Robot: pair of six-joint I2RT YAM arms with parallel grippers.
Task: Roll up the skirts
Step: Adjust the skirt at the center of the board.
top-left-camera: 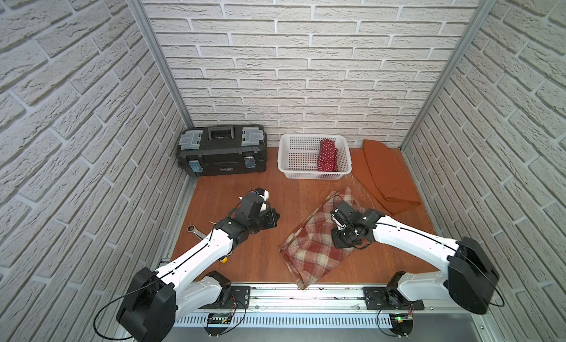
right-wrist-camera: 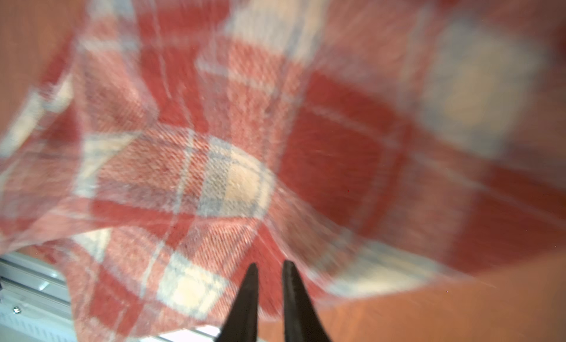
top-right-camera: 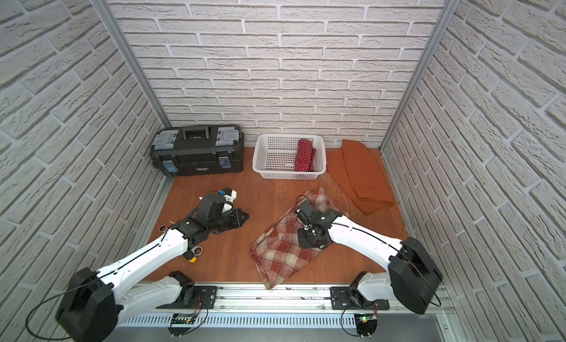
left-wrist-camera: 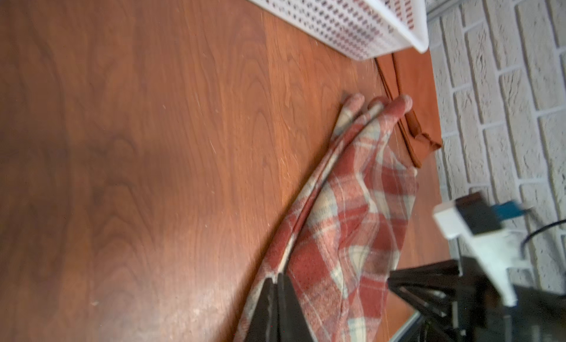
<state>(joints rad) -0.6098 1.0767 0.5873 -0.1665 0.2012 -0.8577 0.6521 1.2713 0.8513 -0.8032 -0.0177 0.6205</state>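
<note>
Right claw [right-wrist-camera: 270,263], slightly parted and empty, hangs over plaid skirt [right-wrist-camera: 337,135].

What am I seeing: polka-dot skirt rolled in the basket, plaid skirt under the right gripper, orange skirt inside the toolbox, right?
No: both top views show the orange skirt lying folded on the table beside the basket, not inside the toolbox. The rest stands.

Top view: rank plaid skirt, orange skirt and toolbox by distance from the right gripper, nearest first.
From the right gripper, in a top view:
1. plaid skirt: directly beneath it, front centre.
2. orange skirt: farther back, on the right side.
3. toolbox: back left corner, plainly farthest.
</note>
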